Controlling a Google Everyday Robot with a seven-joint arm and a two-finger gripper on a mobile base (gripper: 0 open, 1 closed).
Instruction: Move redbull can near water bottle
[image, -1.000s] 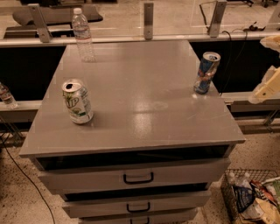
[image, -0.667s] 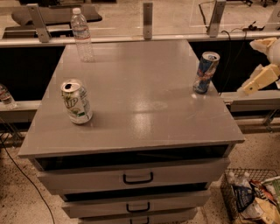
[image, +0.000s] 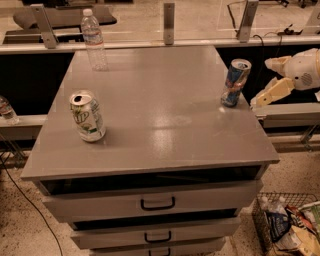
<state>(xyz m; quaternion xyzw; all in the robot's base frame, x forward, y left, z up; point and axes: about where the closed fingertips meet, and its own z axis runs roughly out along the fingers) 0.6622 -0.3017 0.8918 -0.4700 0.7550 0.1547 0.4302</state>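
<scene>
The redbull can, slim, blue and silver, stands upright near the right edge of the grey cabinet top. The water bottle, clear with a white cap, stands upright at the far left corner of the top. My gripper, cream-white, reaches in from the right, just off the table's right edge and a short way right of the redbull can. Its two fingers are spread, one above and one below, with nothing between them.
A wider silver-white can with green lettering stands at the front left of the top. A small bottle sits at the left frame edge on a lower ledge. Drawers are below the top, and a wire basket of litter is on the floor at right.
My gripper has moved in from the right frame edge, leftward toward the redbull can. The cans and the bottle have not moved.
</scene>
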